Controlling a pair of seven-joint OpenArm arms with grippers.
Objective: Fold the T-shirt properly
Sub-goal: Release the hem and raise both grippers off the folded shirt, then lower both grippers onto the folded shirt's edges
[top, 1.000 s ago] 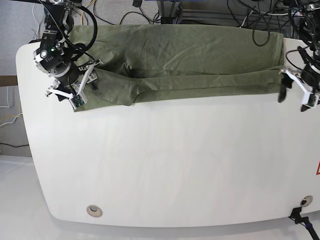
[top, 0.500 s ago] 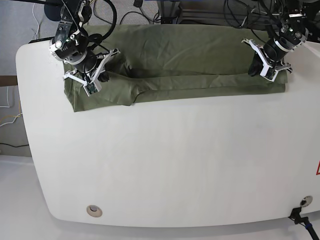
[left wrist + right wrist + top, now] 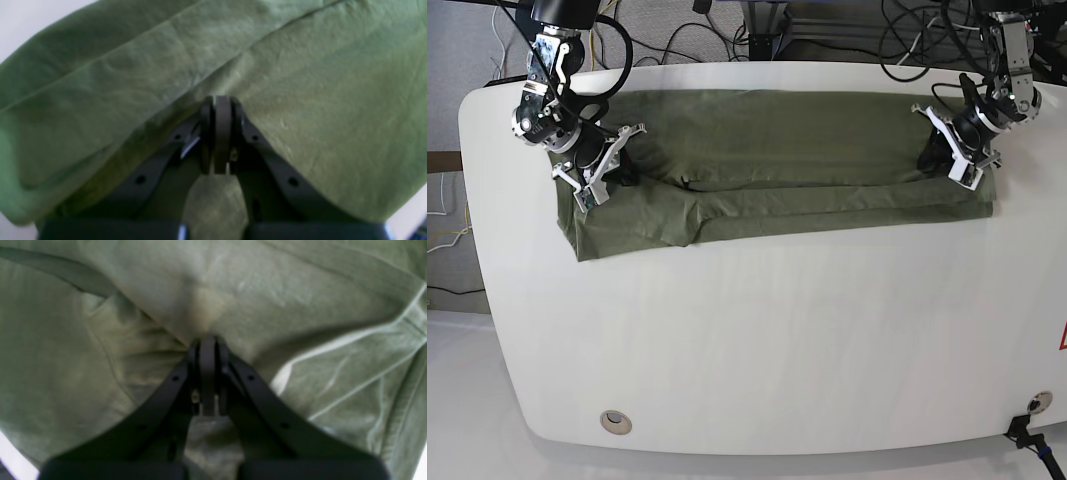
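Lying as a long folded band across the far half of the white desk (image 3: 757, 330), the olive-green T-shirt (image 3: 777, 165) is pinched at both ends. The left gripper (image 3: 954, 152) is seen clenched on a raised tuck of cloth near the band's end on the base view's right, and the right gripper (image 3: 599, 172) is likewise closed on a gathered fold at the opposite end, where a sleeve seam is visible. The fabric is judged to be light, soft and limp, so it is expected to sag and crease between the two holds. A hold through all folded layers near the outer corners is judged best, with tension kept even.
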